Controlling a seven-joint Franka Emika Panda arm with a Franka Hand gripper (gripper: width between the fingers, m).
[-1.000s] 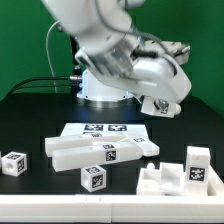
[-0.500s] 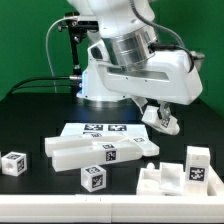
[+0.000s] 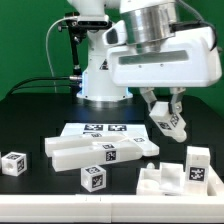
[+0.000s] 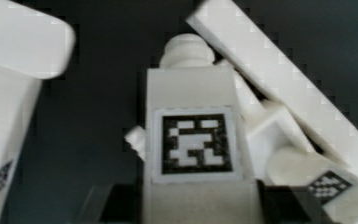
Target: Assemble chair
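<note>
Chair parts: white blocky plastic pieces with black-and-white square tags, most lying loose on my black table (image 3: 25, 130), one up in my claw. I see nothing joined yet.
Front cube: small white tagged plastic cube (image 3: 93, 178), nearest the camera, just in front of the long bars.
Notched panel: white stepped plastic panel (image 3: 160, 182), front, at the exterior view's right. A white tagged block (image 3: 198, 165) stands at its far side; touching it or part of it, I cannot tell.
Left cube: second small white tagged cube (image 3: 13, 163) at the exterior view's left, apart from the other pieces.
Long bars: white plastic bars (image 3: 85, 150) lying flat side by side mid-table, one tag facing the camera near their middle.
Marker board: thin flat white marker board (image 3: 100, 128), flat on the table just behind the long bars.
Held piece: white plastic bar with a rounded peg end and a square tag (image 3: 168, 125) (image 4: 194, 100), lifted off the table, above and behind the long bars' end at the exterior view's right.
My claw: gripper (image 3: 165, 112) (image 4: 194, 205) clenched on the held piece. In the wrist view a dark finger (image 4: 114, 205) sits on each side of its tagged end, peg end pointing away from me.
Below the claw: blurred white parts on black, one a slanted bar (image 4: 282, 80) beside the held piece.
Arm: large glossy white robot arm (image 3: 160, 50), its base at the back in front of a green wall.
</note>
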